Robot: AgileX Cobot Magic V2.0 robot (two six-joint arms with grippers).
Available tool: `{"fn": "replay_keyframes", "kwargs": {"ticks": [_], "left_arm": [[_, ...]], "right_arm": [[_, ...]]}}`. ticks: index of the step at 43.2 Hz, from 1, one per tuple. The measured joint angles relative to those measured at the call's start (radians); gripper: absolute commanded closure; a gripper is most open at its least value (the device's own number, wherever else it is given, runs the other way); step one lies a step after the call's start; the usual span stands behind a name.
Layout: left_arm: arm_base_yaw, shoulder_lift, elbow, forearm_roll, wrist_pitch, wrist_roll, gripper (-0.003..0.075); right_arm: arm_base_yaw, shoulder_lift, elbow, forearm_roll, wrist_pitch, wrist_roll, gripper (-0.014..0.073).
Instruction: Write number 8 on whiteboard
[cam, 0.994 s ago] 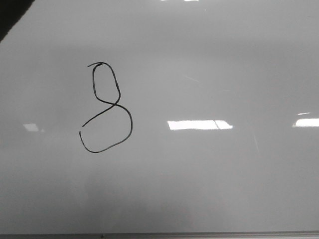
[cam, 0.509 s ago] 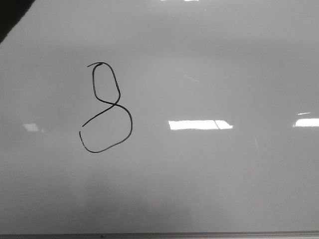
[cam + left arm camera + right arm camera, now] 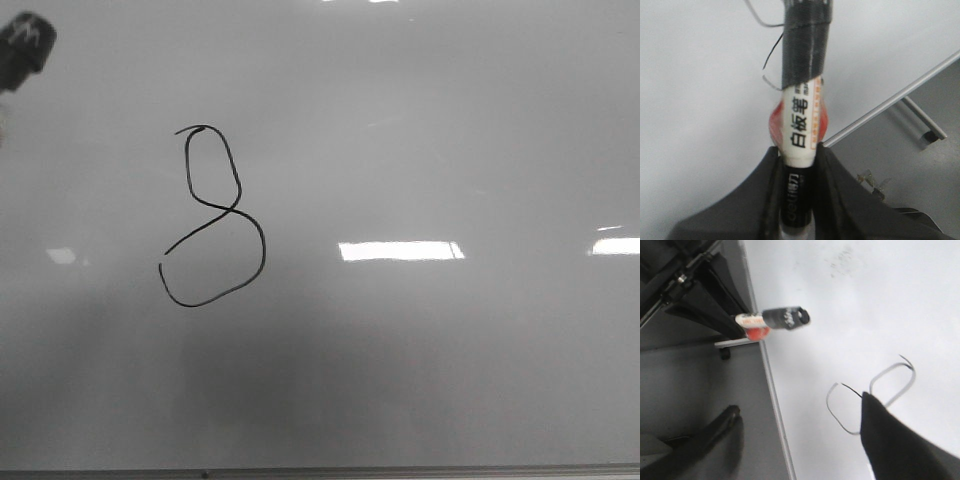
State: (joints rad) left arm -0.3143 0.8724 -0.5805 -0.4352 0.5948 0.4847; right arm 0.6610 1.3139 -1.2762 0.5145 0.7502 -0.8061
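Note:
The number 8 [image 3: 237, 209] is a thin black line on the whiteboard [image 3: 450, 380], left of centre, with its lower loop left open. My left gripper [image 3: 799, 165] is shut on a white-and-black marker [image 3: 802, 115] whose front is wrapped in black tape. The marker's black end [image 3: 25, 45] shows at the board's upper left, away from the 8. Part of the line [image 3: 771, 50] shows beyond the marker. My right gripper [image 3: 799, 404] is open and empty, one finger over the board beside the 8 [image 3: 828, 405], the other off its edge. The marker [image 3: 782, 318] also shows there.
The board's thin metal frame [image 3: 890, 102] runs along its edge, also seen in the right wrist view [image 3: 772, 390] and along the bottom of the front view [image 3: 320, 472]. Beyond it is grey floor with a stand leg [image 3: 925, 120]. Bright light reflections [image 3: 400, 250] lie on the board.
The dark shape that filled the front view's upper-left corner has gone; the marker's black end now shows there, a little lower. The 8 is unchanged.

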Motion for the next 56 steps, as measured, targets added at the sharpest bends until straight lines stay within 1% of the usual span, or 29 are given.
{"fn": "replay_keyframes", "kwargs": {"ticks": [5,9,13,14,18,21,25,28,33,38,42,50,53,56], "left_arm": [[0.073,0.107,0.000,0.009,-0.037,-0.050,0.0741],[0.142,0.171,0.000,0.009,-0.088,-0.094,0.0741],[0.212,0.228,-0.001,0.005,-0.146,-0.116,0.0741],[0.225,0.238,-0.002,0.005,-0.158,-0.118,0.0741],[0.270,0.280,-0.005,0.002,-0.197,-0.125,0.0741],[0.282,0.305,-0.005,0.001,-0.230,-0.125,0.0741],[0.286,0.332,-0.005,-0.002,-0.296,-0.127,0.0741],[0.286,0.348,-0.005,-0.004,-0.347,-0.127,0.0741],[0.286,0.362,-0.005,-0.011,-0.427,-0.127,0.0741],[0.286,0.377,-0.010,-0.023,-0.503,-0.127,0.0741],[0.286,0.415,-0.029,-0.032,-0.527,-0.127,0.0741],[0.286,0.525,-0.102,-0.036,-0.533,-0.128,0.0738],[0.286,0.550,-0.118,-0.036,-0.528,-0.128,0.0717],[0.286,0.560,-0.126,-0.036,-0.517,-0.128,0.0664]], "right_arm": [[-0.106,-0.113,0.124,0.000,0.000,0.027,0.0081],[-0.185,-0.224,0.243,0.000,-0.013,0.065,0.0139],[-0.267,-0.340,0.383,0.000,-0.049,0.102,0.0246],[-0.284,-0.378,0.413,0.000,-0.058,0.113,0.0261],[-0.355,-0.500,0.547,0.000,-0.099,0.148,0.0382],[-0.394,-0.592,0.633,0.000,-0.118,0.162,0.0488],[-0.433,-0.712,0.729,0.000,-0.132,0.170,0.0608],[-0.446,-0.784,0.789,0.000,-0.143,0.171,0.0666],[-0.448,-0.874,0.865,0.000,-0.175,0.175,0.0662],[-0.448,-0.931,0.897,0.000,-0.206,0.175,0.0662],[-0.448,-0.941,0.901,0.002,-0.219,0.177,0.0662],[-0.448,-0.941,0.901,0.002,-0.221,0.179,0.0662],[-0.448,-0.941,0.901,0.002,-0.221,0.179,0.0662],[-0.448,-0.941,0.901,0.002,-0.221,0.179,0.0662]]}}
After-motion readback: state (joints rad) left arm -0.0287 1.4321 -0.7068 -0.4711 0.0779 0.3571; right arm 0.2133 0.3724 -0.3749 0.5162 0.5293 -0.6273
